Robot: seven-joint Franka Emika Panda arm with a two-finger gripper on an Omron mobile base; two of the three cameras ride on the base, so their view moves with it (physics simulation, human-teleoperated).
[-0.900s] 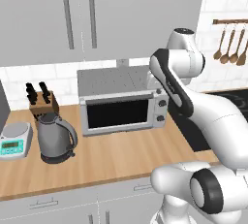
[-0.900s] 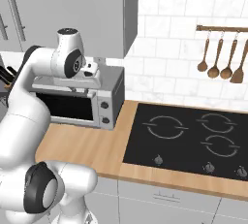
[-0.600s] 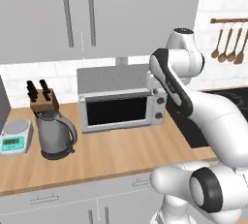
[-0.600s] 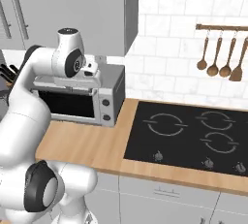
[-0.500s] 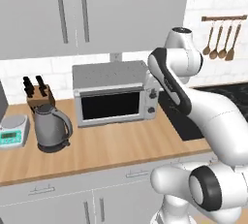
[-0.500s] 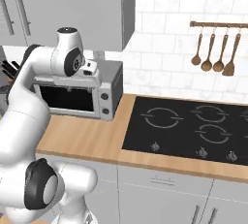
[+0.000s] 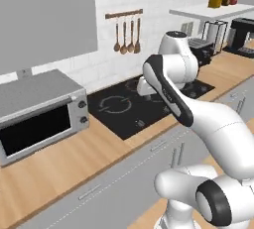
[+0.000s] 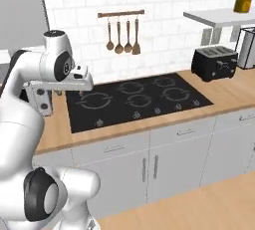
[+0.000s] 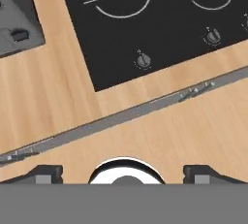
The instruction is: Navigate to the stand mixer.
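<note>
The stand mixer is out of view. My gripper (image 9: pixel 123 173) hangs above the wooden counter's front edge, and its two dark fingertips (image 9: pixel 48 172) stand wide apart with nothing between them, so it is open. Below it lie the near left corner of the black hob (image 9: pixel 160 19) and a corner of the grey microwave (image 9: pixel 14 19). From the right base camera my hand (image 8: pixel 74 82) is held over the left edge of the hob (image 8: pixel 134 97).
The microwave (image 7: pixel 39 114) stands on the counter at the left. Wooden utensils (image 8: pixel 119 35) hang on a wall rail behind the hob. To the right are a black toaster (image 8: pixel 215 62), a black coffee machine (image 7: pixel 243 34) and a white shelf (image 8: pixel 219 17) holding jars.
The whole picture has shifted: the base has turned to the right. The kettle, knife block and scale have left view; hob, toaster and shelf have come in. The arm's pose is unchanged.
</note>
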